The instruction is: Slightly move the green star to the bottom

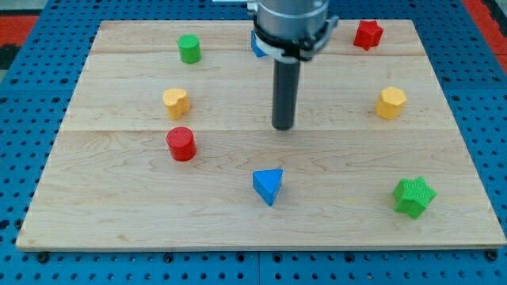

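The green star (414,196) lies near the bottom right corner of the wooden board (127,229). My tip (283,126) rests on the board near its middle, far to the upper left of the star, with bare board between them. The rod comes down from the arm's head at the view's top.
A blue triangle (268,185) lies below my tip. A red cylinder (181,143), a yellow heart-like block (176,102) and a green cylinder (189,49) stand at the left. A yellow hexagon (390,103) and a red star (367,34) are at the right. A blue block (257,44) is partly hidden behind the arm.
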Tool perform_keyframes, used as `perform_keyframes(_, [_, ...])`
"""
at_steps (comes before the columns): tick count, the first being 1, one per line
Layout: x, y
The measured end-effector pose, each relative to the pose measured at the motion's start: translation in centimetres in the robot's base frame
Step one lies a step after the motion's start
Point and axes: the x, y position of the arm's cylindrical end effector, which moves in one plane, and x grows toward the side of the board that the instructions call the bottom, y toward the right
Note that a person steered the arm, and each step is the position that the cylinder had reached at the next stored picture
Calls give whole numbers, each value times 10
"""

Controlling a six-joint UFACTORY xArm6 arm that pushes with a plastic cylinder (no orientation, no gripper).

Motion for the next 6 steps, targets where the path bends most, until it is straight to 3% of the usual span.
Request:
perform_keyframes(2, [32,33])
perform_keyframes(3, [42,98])
perform_keyframes(4, [43,127])
perform_keyframes(6, [62,137])
